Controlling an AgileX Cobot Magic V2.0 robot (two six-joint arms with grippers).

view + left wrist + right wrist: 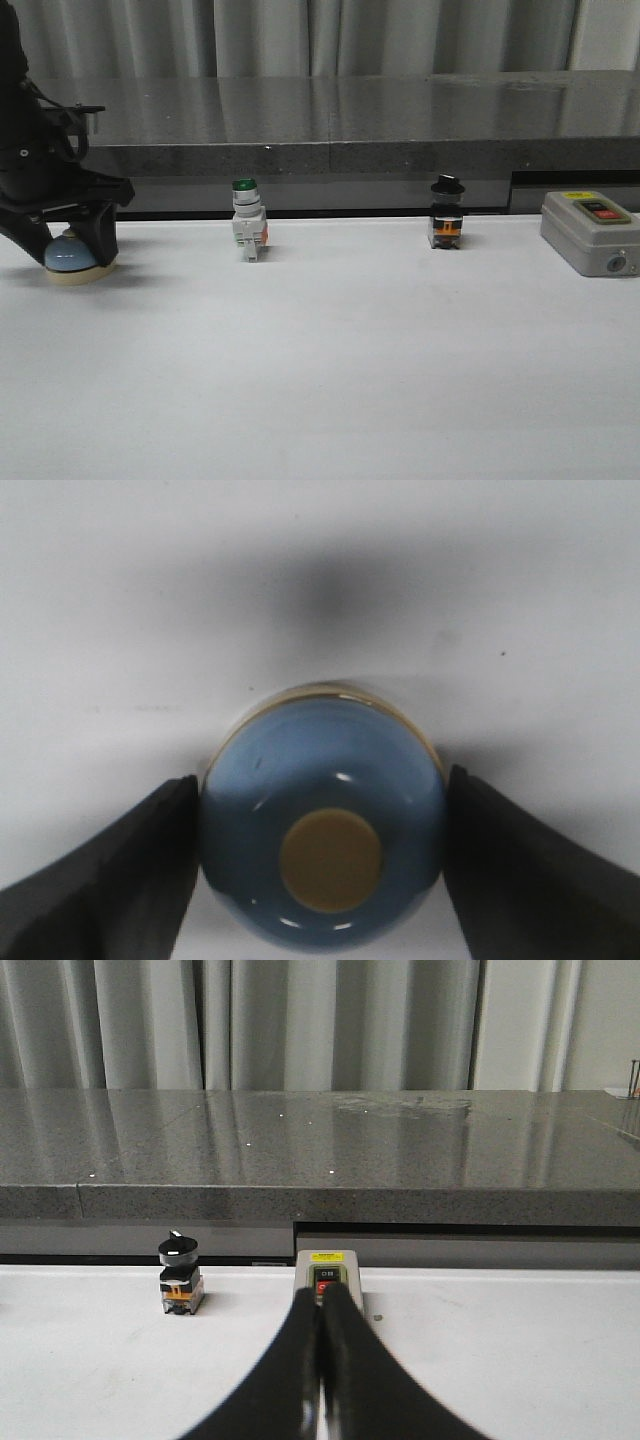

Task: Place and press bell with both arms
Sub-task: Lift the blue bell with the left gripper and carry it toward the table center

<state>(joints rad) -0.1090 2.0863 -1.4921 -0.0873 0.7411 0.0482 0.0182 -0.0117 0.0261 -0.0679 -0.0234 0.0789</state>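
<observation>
Left wrist view crops the left claw [322,870], pinching the bell [322,825]; right claw [321,1380] pressed together before a half-hidden grey box [328,1272].

The bell [78,258] sits on the bench [330,380] at the far left, between the fingers of the left gripper [72,262], one finger at each side of the dome; to its right stands the push-button switch [248,221], further right the knob switch [447,213], and at the far right the button box [590,232]; all four lie in a row along the bench's back edge, before the stone ledge [330,110]; the right gripper [322,1360] points at the button box.
</observation>
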